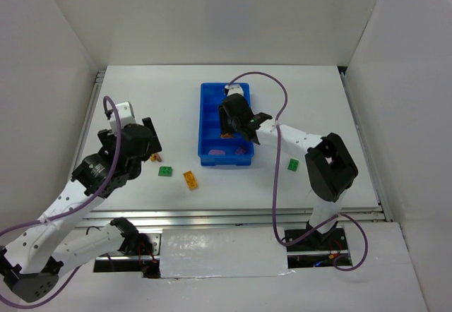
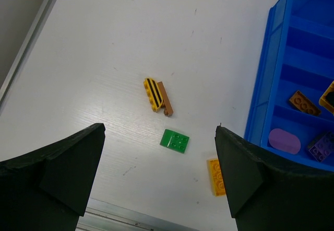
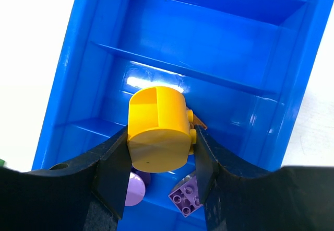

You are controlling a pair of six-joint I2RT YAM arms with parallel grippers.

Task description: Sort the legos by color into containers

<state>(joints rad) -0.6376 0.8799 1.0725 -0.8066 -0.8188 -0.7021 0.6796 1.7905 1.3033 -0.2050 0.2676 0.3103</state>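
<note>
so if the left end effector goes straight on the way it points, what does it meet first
Depth is unclear, so I can't tell whether it would meet the green lego or bare table.

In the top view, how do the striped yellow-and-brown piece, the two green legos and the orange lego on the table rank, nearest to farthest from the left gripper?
Counted from the left gripper, which is wide open:
1. The striped yellow-and-brown piece, right beside it.
2. The green lego, a little toward the near edge.
3. The orange lego, further right.
4. The second green lego, on the far side of the blue tray.
</note>
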